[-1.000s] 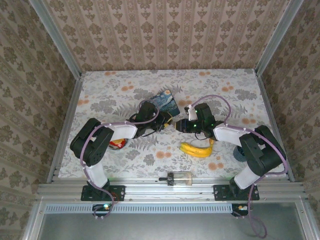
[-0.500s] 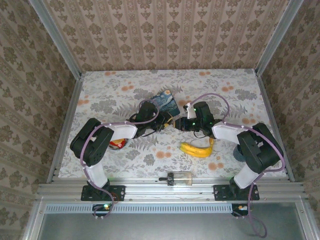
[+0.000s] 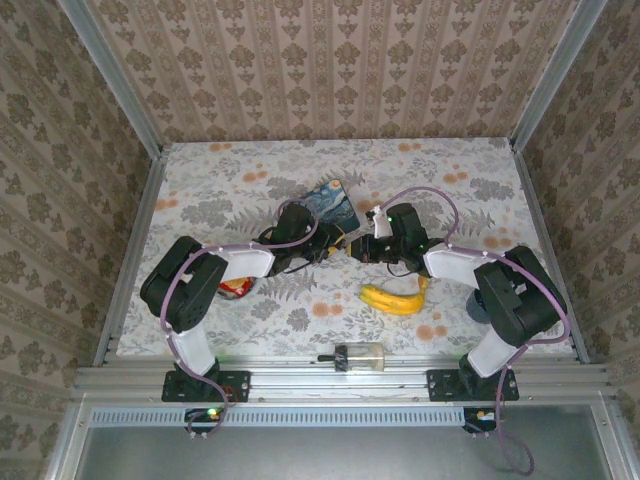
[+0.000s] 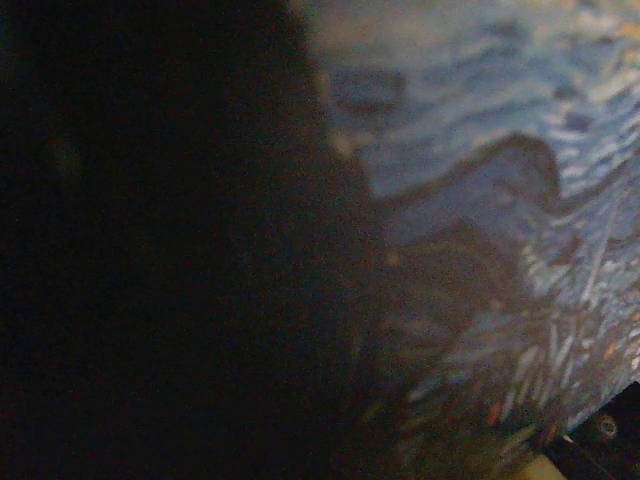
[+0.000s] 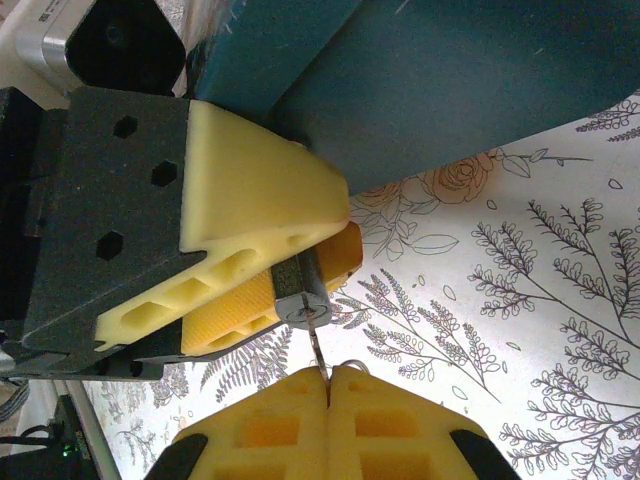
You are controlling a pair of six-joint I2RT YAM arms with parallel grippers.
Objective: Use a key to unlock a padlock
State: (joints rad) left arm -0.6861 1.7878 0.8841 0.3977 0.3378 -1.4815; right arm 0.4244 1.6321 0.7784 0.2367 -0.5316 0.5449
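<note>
My right gripper [image 5: 328, 374] is pressed closed on the key [image 5: 317, 350]. Its blade points to 12 o'clock and meets the padlock [image 5: 300, 292]. My left gripper [image 3: 338, 242] clamps that padlock mid-table, at 5 o'clock from the blue tin box [image 3: 330, 200].

Two matching robot arms. The left arm [image 3: 200, 285] and the right arm [image 3: 505, 300] are built of bulky matte black joint housings joined by smooth white shells. A thin lilac cable [image 3: 420, 192] runs along each arm in loose loops. The right gripper [image 5: 328, 372] has two bright yellow plastic fingers with rectangular lattice cut-outs and black corners. The left gripper [image 5: 345, 235] has a black block with hexagonal holes, one pale yellow finger and one orange-yellow finger.
</note>
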